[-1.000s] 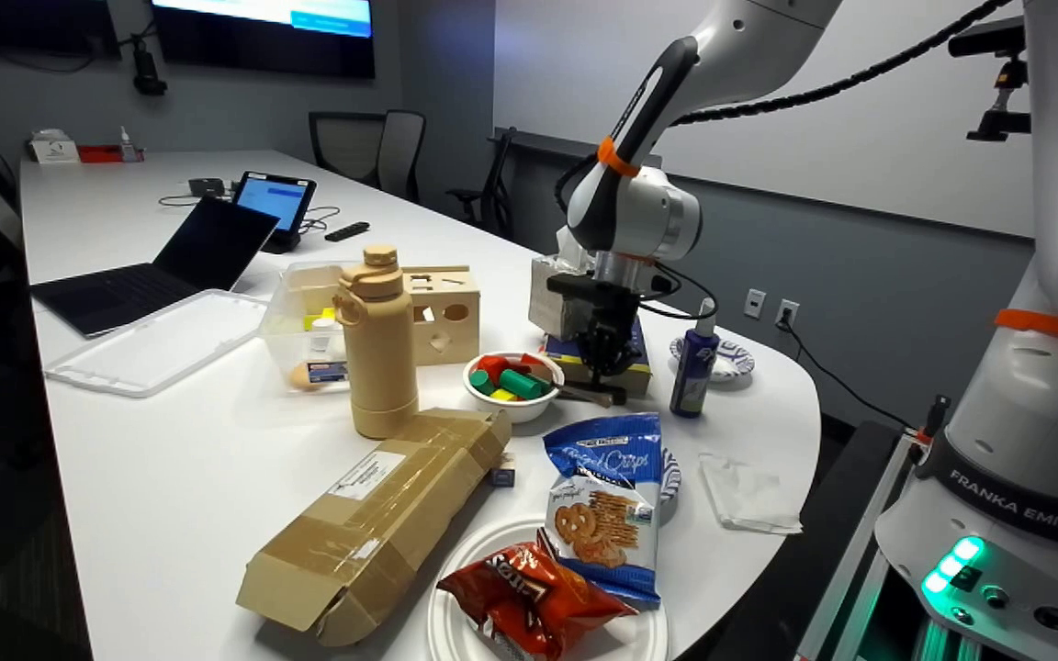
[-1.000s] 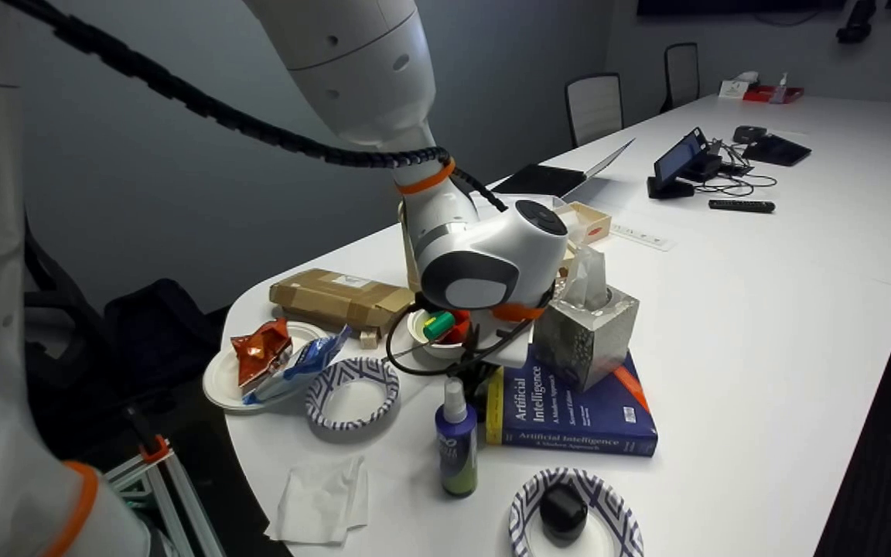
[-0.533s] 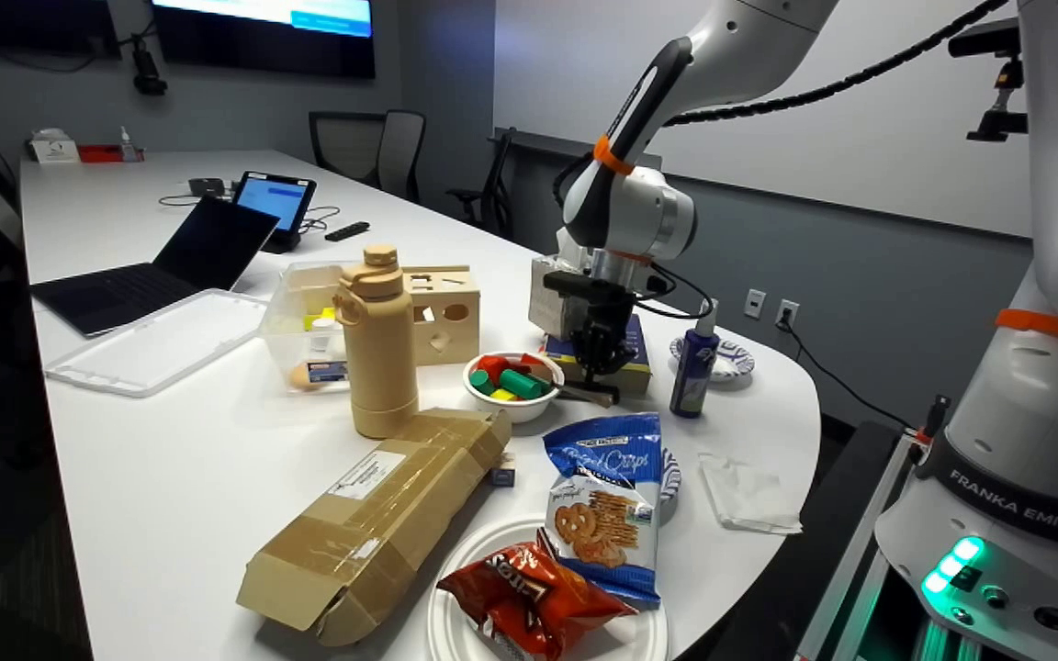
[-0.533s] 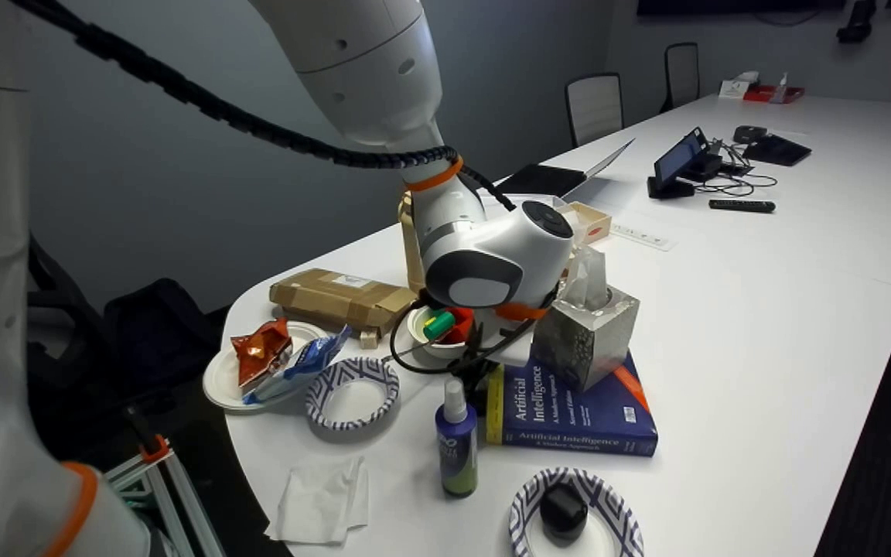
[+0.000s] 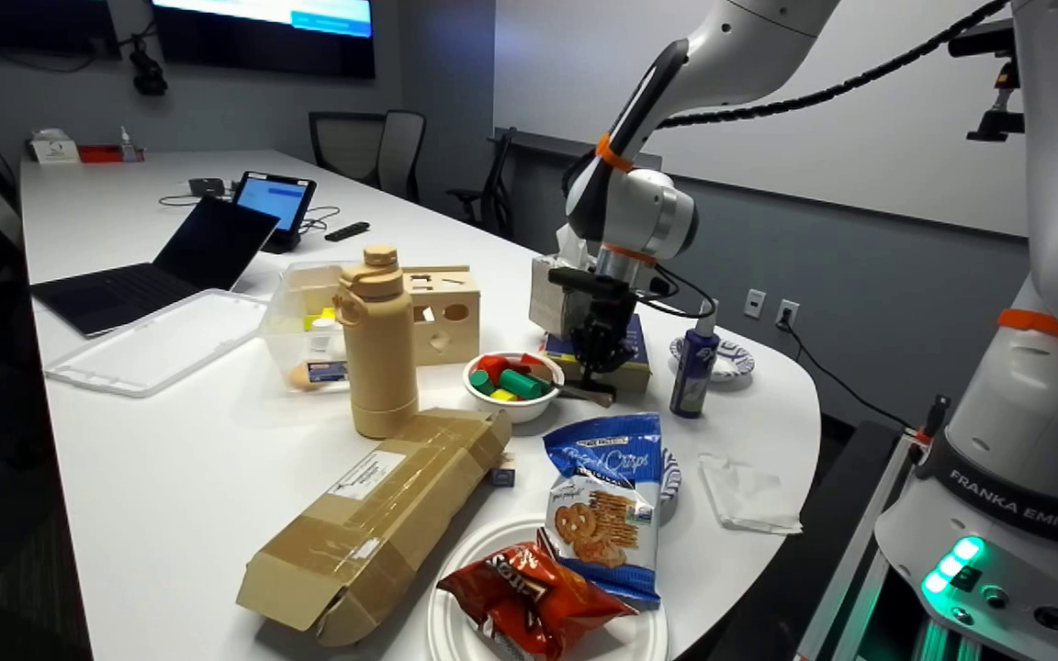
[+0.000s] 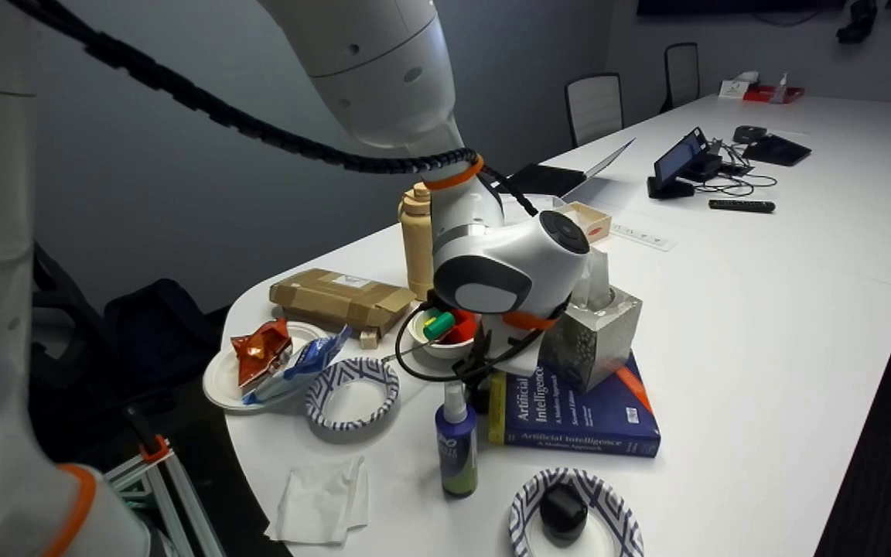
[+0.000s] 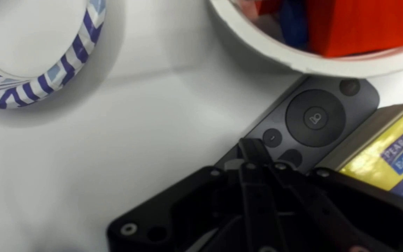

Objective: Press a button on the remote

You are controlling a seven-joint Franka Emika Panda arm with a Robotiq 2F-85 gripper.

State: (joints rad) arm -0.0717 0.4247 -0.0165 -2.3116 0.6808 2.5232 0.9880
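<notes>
Pretty sure the hand (image 7: 255,153) is pinched closed on nothing, tips near the edge of the remote (image 7: 303,126) lying between the bowl (image 7: 341,68) and the book (image 7: 369,168), so pressing off-centre could skid it or mash the wrong small button (image 7: 272,137).

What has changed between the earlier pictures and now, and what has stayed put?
The gripper has tilted over the remote, its tip shifting toward the white bowl. In an exterior view, the arm swung right, uncovering more of the tan bottle; the book and tissue box seem nudged slightly right too. Nothing was visibly grasped or released. The bowl, spray bottle and napkin stayed put.
</notes>
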